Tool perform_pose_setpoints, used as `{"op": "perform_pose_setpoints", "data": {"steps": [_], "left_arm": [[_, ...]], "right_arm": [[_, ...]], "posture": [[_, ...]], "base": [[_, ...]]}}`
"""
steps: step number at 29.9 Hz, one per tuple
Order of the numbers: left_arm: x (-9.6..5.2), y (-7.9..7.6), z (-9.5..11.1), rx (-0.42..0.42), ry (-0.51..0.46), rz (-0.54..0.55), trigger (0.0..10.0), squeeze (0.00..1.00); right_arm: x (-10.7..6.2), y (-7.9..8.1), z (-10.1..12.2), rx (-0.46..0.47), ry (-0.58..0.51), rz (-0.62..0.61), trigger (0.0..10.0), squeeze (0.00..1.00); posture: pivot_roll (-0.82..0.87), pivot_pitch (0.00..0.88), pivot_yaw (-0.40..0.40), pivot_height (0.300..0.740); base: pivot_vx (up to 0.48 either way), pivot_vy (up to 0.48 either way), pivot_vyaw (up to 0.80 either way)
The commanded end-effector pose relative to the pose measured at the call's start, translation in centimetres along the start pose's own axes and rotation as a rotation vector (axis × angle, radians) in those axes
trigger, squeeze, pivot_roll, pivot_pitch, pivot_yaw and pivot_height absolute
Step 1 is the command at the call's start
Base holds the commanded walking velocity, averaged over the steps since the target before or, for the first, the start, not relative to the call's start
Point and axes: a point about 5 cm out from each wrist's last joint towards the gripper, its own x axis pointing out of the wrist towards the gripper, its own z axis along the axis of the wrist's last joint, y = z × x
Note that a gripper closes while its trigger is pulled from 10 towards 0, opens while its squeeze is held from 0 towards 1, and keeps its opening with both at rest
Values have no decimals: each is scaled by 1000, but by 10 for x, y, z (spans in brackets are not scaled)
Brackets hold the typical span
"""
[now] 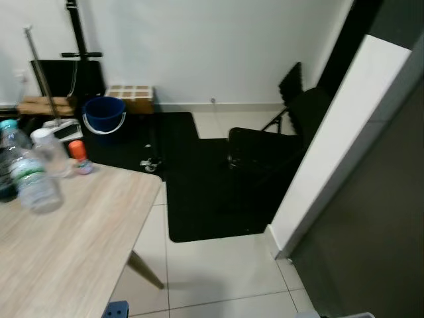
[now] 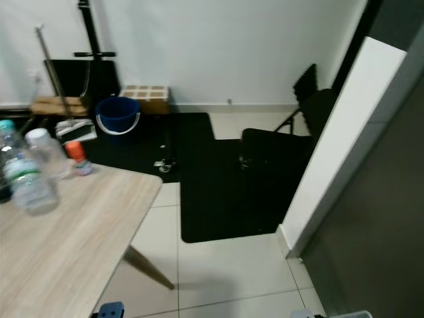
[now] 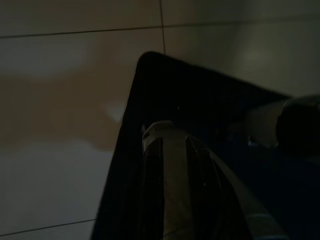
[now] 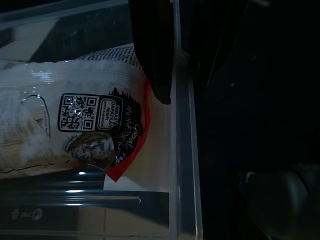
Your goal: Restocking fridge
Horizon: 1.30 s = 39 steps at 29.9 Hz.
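Note:
Several plastic water bottles (image 1: 33, 175) and a small orange-capped bottle (image 1: 79, 157) stand at the far left of a light wooden table (image 1: 79, 245). To the right rises a tall white panel (image 1: 344, 146) with a dark grey face (image 1: 377, 232). In the right wrist view my right gripper (image 4: 182, 95) straddles the wall of a clear plastic bin (image 4: 185, 165), one black finger (image 4: 152, 50) inside it. A white packet (image 4: 75, 115) with a QR code and a red edge lies in the bin. The left wrist view is dark: my left gripper (image 3: 175, 170) sits by a dark surface's edge (image 3: 150, 65) above the tiled floor.
A black mat (image 1: 205, 192) covers the floor ahead, with a black folding chair (image 1: 278, 142) on it near the white panel. A blue bucket (image 1: 104, 114), a mop pole (image 1: 40, 73) and boxes stand along the far wall. Pale tiles (image 1: 218, 271) lie between table and panel.

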Motion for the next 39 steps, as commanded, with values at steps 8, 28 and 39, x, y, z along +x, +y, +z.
{"op": "perform_pose_setpoints", "data": {"steps": [8, 28, 39], "left_arm": [[-2, 4, -6, 6, 31, 2, 10000, 0], [-2, 3, -7, 4, 32, -1, 10000, 0], [-2, 3, -6, 8, 30, 0, 10000, 0]], "right_arm": [[0, -3, -3, 12, 10, -12, 10000, 0], [0, -4, -9, 12, 29, -17, 10000, 0], [-1, -8, -10, 15, 34, -29, 10000, 0]], "posture": [[-33, 0, -19, 740], [-32, 0, -26, 740], [-32, 0, -27, 740]], "base": [[0, 0, -788], [0, 0, -788], [0, 0, -788]]}}
